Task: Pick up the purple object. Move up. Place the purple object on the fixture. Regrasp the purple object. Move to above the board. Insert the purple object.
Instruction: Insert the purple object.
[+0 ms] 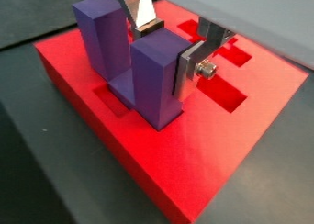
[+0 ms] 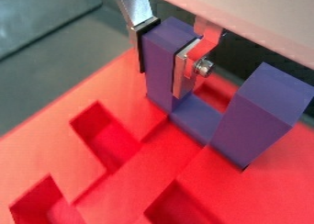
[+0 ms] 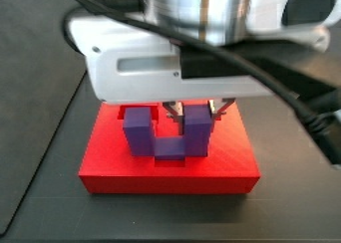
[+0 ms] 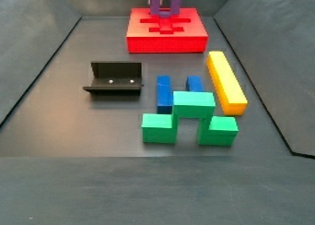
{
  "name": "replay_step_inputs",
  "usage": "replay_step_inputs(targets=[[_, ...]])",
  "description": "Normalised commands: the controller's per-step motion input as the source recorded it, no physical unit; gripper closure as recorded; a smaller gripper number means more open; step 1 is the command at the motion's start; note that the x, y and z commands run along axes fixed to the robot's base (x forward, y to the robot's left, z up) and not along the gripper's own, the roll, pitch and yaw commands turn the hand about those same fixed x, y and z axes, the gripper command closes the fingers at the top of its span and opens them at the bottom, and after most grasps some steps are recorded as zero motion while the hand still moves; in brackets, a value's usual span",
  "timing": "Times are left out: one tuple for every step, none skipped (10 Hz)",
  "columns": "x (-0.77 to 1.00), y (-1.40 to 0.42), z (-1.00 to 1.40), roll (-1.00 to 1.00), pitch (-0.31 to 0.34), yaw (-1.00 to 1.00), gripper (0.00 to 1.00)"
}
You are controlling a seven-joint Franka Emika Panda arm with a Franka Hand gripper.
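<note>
1. Wrist view: one purple object (image 1: 132,67), prongs up, base in a recess of the board (image 1: 185,163); the gripper (image 1: 172,46) is clamped on one prong, the other free.
2. Wrist view: silver fingers (image 2: 186,67) squeeze the prong; three open recesses show nearby.
3. Side view: the gripper (image 3: 194,112) stands above the single board (image 3: 120,172); bare floor surrounds it.
4. Side view: one fixture (image 4: 114,79), one yellow bar (image 4: 226,80), two blue blocks (image 4: 165,92) and one green arch-shaped piece lie well apart from the board.
</note>
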Motion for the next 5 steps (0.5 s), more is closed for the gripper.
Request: replay_step_inputs(targets=[[0.73, 0.29, -0.75, -0.09, 0.21, 0.03, 1.0], [0.38, 0.07, -0.48, 0.02, 0.15, 0.05, 1.0], [0.0, 0.0, 0.0, 0.0, -0.014, 0.0, 1.0], [-0.43, 0.0, 0.0, 0.05, -0.191, 0.0, 1.0], [0.0, 0.0, 0.0, 0.0, 0.0, 0.0, 1.0]])
